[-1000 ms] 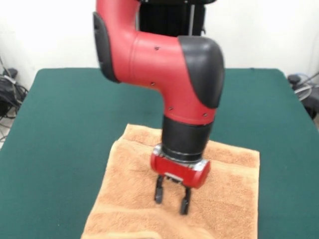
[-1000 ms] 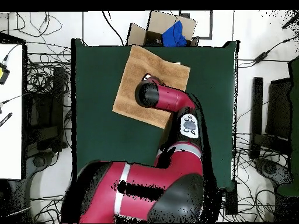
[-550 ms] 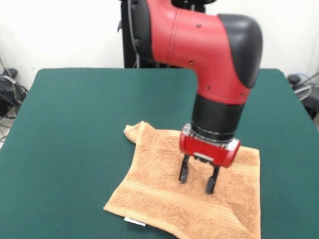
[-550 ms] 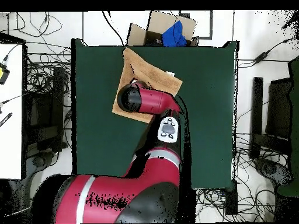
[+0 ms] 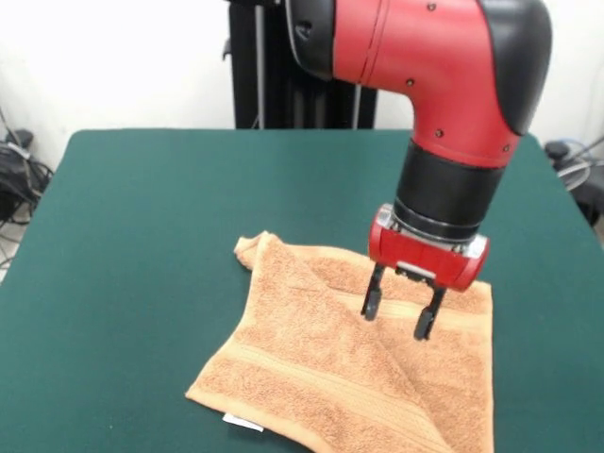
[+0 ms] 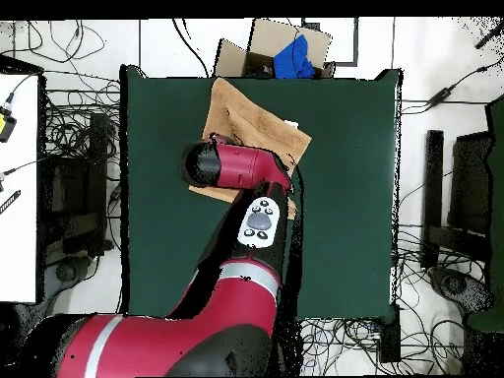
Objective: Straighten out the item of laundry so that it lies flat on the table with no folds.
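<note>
The item of laundry (image 5: 311, 377) is an orange-tan towel lying on the near right part of the green table (image 5: 142, 236). It is not flat: a diagonal fold runs across it, its far left corner (image 5: 248, 251) is curled up, and a small white tag (image 5: 243, 423) sticks out at the near left corner. My gripper (image 5: 396, 321) is open just above the towel's far right part, with nothing between its fingers. In the overhead view the towel (image 6: 246, 113) lies at the table's (image 6: 345, 197) top edge, and the arm (image 6: 231, 167) hides part of it and the gripper.
A cardboard box (image 6: 258, 51) holding something blue (image 6: 293, 59) stands just beyond the table's top edge in the overhead view. Cables lie on the floor around the table.
The arm has swung right in the front view and risen slightly. The towel's left side has been drawn in toward the right, leaving a diagonal fold and a curled corner.
</note>
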